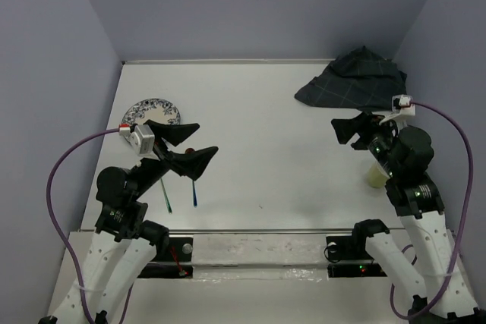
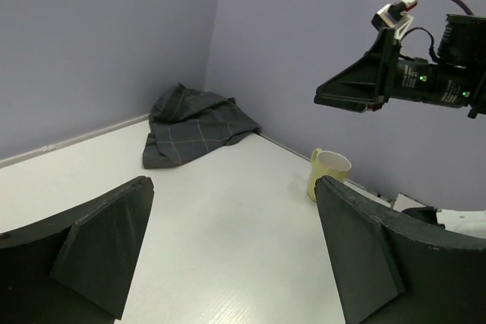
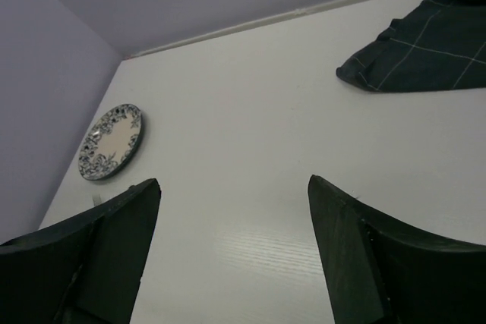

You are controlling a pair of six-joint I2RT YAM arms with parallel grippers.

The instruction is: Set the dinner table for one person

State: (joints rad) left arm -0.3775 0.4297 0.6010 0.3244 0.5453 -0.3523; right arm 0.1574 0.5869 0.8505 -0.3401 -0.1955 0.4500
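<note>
Large flat white rectangular surface (image 1: 266, 149) — smooth, matt, with a metal rail (image 1: 258, 231) along its near edge, lying ahead of both arms. Left gripper (image 1: 206, 137), right gripper (image 1: 335, 131): jaws wide, empty. Crumpled dark plaid cloth (image 1: 353, 80) — far right corner.

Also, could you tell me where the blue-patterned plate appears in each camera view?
Top external: the plate lies at the left, partly behind the left gripper.
Left wrist: not in view.
Right wrist: the plate sits at mid-left, close to the wall.
Shared landmark: the dark plaid cloth, crumpled in the far right corner, shows in all three.
</note>
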